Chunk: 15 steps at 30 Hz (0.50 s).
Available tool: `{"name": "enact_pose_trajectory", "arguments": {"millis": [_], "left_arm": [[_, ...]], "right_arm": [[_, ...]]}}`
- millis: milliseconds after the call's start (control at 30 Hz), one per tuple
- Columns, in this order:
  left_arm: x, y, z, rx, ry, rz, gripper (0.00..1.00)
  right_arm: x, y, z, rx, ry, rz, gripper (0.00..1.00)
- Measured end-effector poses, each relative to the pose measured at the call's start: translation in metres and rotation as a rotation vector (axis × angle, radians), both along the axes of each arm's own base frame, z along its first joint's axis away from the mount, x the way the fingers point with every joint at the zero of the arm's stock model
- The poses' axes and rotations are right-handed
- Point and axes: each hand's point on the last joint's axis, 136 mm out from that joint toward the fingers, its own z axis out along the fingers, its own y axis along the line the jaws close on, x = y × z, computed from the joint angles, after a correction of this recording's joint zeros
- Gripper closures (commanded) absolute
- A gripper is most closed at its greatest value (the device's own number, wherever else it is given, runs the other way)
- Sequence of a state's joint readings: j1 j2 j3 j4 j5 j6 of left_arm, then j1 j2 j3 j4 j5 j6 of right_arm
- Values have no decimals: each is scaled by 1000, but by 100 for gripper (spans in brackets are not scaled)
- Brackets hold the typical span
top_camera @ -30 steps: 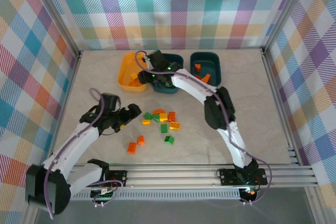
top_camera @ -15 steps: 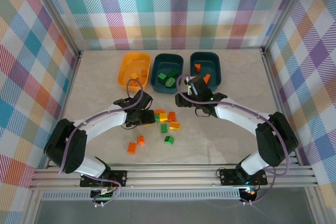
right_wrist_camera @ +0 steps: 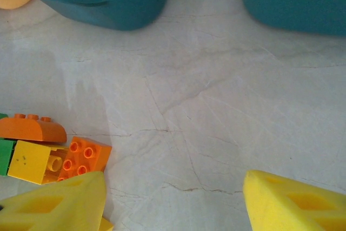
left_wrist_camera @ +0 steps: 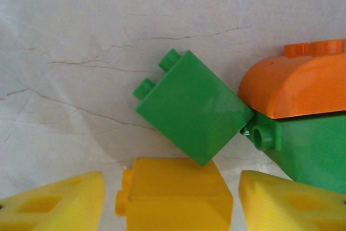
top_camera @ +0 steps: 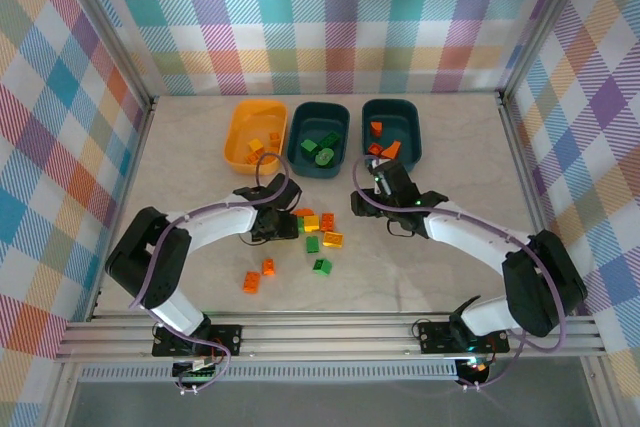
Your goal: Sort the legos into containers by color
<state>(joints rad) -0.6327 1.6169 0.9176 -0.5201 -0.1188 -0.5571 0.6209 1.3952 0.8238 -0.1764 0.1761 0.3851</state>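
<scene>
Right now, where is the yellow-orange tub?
In the top view, the yellow-orange tub stands at the left end of the far row, beside the middle teal tub.

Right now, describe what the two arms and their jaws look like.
Both arms match: the left arm and right arm have white curved links, black joint housings and a purple cable looped alongside. The jaws end in yellow wedge-shaped pads, each with a rectangular recess.

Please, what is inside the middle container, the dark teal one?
The middle container holds several green legos; no other colour shows there. Whatever lies beneath them is covered, so their exact number cannot be told.
</scene>
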Motion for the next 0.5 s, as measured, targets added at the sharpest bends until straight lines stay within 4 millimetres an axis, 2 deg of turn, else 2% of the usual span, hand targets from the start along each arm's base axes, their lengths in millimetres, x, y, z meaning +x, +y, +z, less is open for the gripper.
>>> {"name": "enact_pose_trajectory", "arguments": {"millis": [167, 267, 333, 400, 500], "left_arm": [[-1, 1, -8, 22, 15, -9, 56], [1, 1, -7, 22, 10, -11, 64], [0, 1, -4, 23, 6, -13, 66], [1, 2, 2, 19, -9, -14, 68], [-1, 1, 22, -7, -46, -18, 70]], "right_arm": [[-2, -3, 0, -4, -3, -5, 32], [-2, -4, -1, -8, -4, -8, 32], [-3, -5, -2, -12, -3, -10, 32], [-4, -7, -5, -17, 0, -13, 33], [-5, -9, -7, -20, 4, -14, 33]]}}
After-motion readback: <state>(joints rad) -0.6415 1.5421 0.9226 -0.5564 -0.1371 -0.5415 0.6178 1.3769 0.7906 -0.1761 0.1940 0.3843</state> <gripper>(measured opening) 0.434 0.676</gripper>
